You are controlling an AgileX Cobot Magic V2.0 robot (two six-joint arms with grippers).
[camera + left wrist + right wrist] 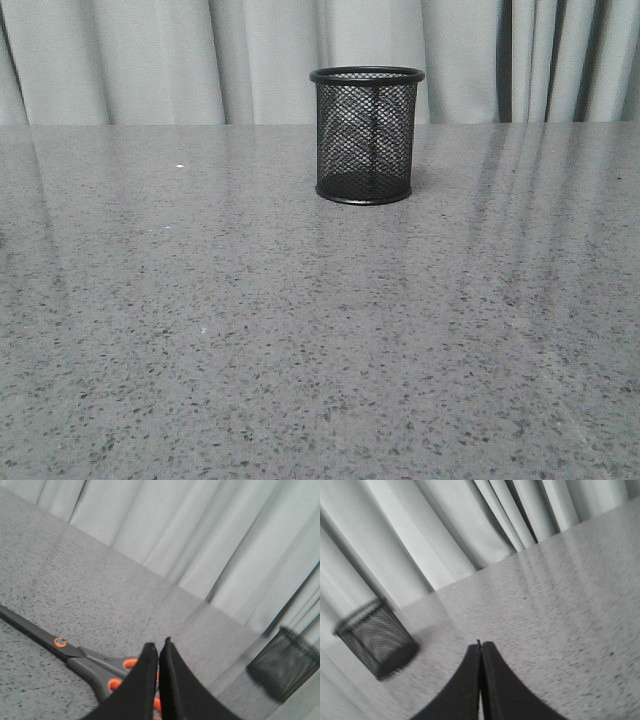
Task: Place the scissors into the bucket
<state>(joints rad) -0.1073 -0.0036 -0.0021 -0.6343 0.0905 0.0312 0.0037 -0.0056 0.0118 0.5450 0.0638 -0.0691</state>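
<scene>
The long slim scissors [75, 656] with grey and orange plastic handles and thin dark blades lie flat on the speckled grey stone-look table [300, 340]. They show in the left wrist view, and just a small dark bit of them shows at the front view's left edge. Taking the small black wire-mesh cylindrical bucket [367, 135] as landmark, the scissors lie well apart from it and to its left, on the left arm's side of the table. The bucket stands upright, apparently empty, near the table's far edge in front of the pale grey curtain [150, 60].

The left gripper [158, 647] hangs just over the handle end, its two black fingers pressed together with nothing between them. The scissors' long axis runs crosswise to the fingers, and the blades point away from the bucket.

The right gripper [480, 647] is likewise pinched closed and empty, over bare table on the bucket's other side, with no scissors in its view.

The left arm looks the nearer; it would have to part its fingers before descending on the handles.
</scene>
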